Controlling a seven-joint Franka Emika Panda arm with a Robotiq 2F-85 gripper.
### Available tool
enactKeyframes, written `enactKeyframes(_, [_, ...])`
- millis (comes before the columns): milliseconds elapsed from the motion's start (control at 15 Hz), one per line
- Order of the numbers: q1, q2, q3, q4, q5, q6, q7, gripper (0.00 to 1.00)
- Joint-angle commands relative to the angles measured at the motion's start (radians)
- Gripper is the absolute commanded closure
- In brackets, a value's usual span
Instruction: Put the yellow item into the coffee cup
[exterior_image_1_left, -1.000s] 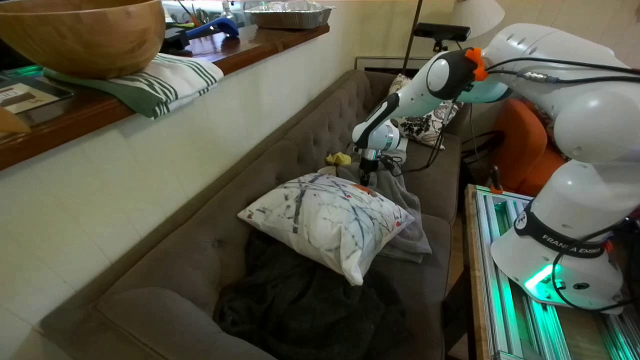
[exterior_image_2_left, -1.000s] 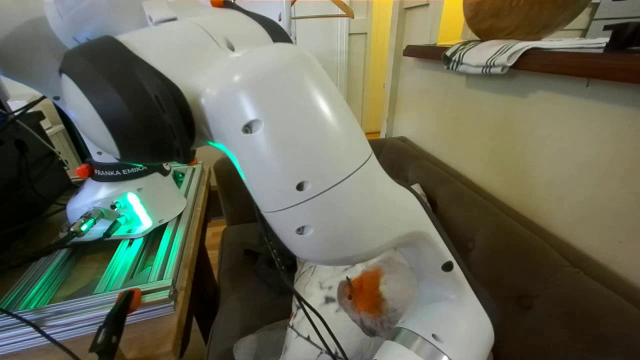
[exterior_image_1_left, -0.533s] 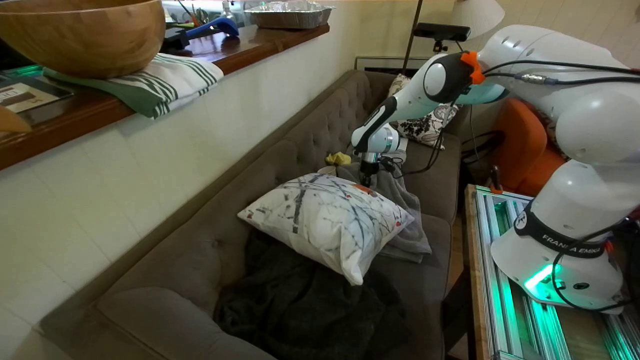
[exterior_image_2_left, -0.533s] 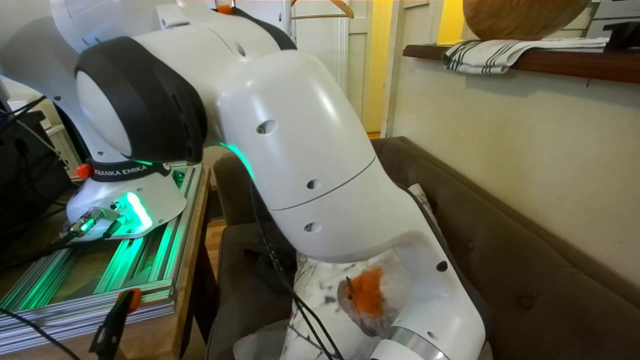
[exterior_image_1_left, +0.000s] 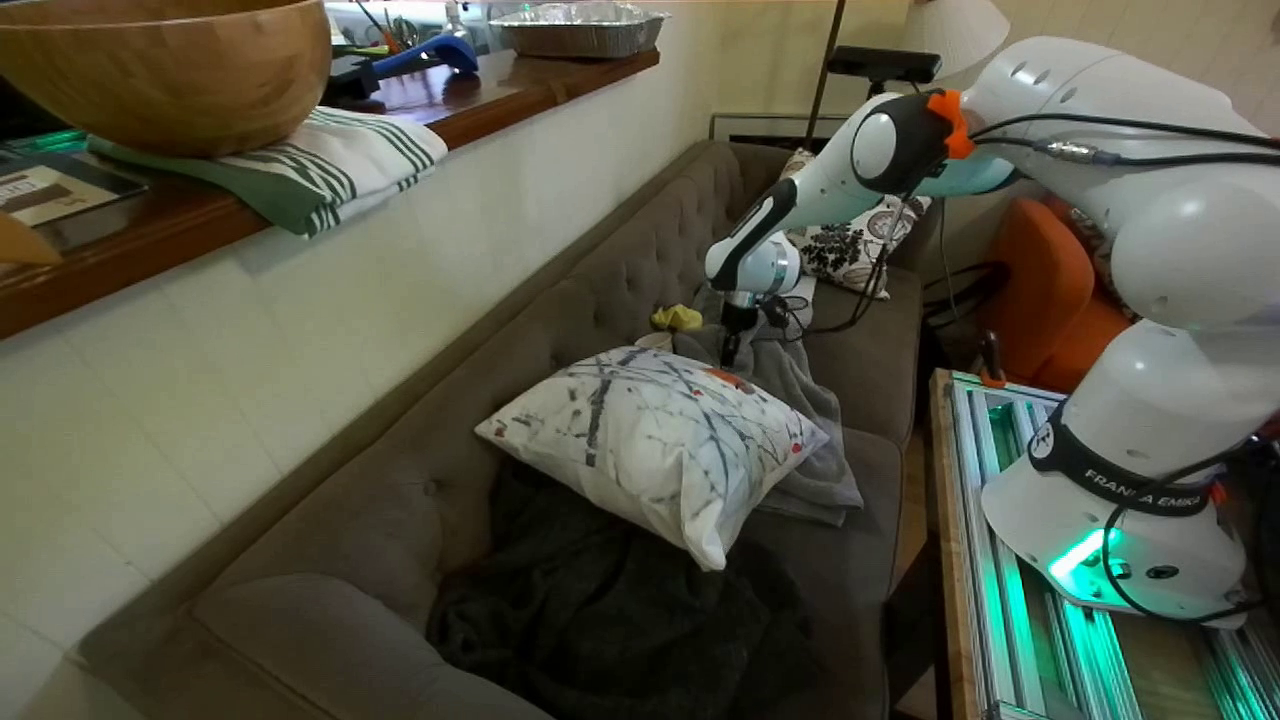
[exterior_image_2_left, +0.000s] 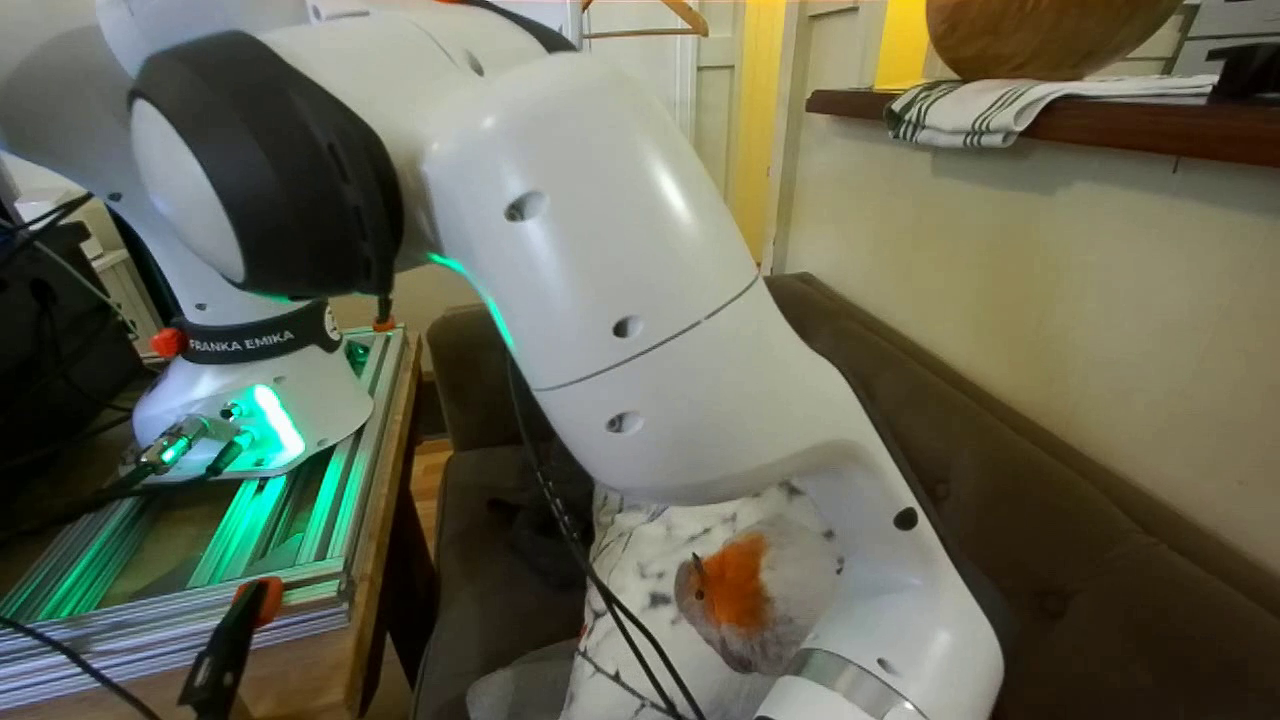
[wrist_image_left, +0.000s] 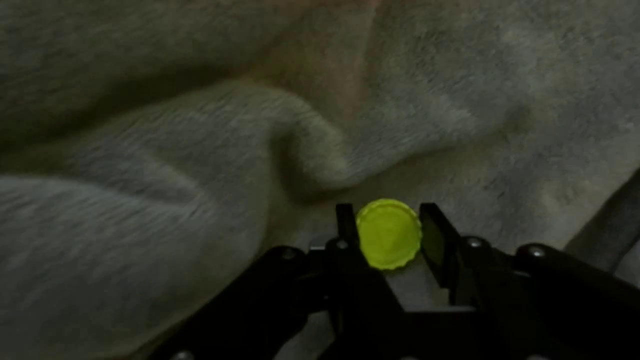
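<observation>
A round, bright yellow item (wrist_image_left: 389, 234) with a scalloped rim sits between my two fingertips in the wrist view. My gripper (wrist_image_left: 384, 212) appears closed on it, one finger against each side, over grey cloth. In an exterior view my gripper (exterior_image_1_left: 732, 350) points down behind the patterned cushion, too small there to show its fingers or the round item. A pale coffee cup (exterior_image_1_left: 655, 341) stands left of it, partly hidden by the cushion. A crumpled yellow lump (exterior_image_1_left: 677, 317) lies just behind the cup.
A white patterned cushion (exterior_image_1_left: 650, 430) lies in front of the gripper and cup. A grey blanket (exterior_image_1_left: 800, 400) is spread beneath the gripper. The sofa back (exterior_image_1_left: 600, 290) rises beside the cup. Another cushion (exterior_image_1_left: 850, 245) lies beyond the arm.
My arm dips slightly by half a second ago, then rises, so the gripper is now a little higher above the sofa. Cup, cushion and yellow lump have not moved.
</observation>
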Motion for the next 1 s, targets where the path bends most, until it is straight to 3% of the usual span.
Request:
enactKeyframes(0, [-0.088,-0.150,0.083,-0.132,0.082,0.098,-0.025,0.89])
enactKeyframes(467, [-0.224,-0.215,0.320,-0.181,0.202,0.127,-0.077,0.89])
enactKeyframes(667, [-0.214,-0.186,0.351,-0.173,0.196,0.131,-0.059,0.89])
enactKeyframes(933, [-0.177,-0.149,0.343,-0.159,0.177,0.139,-0.035,0.89])
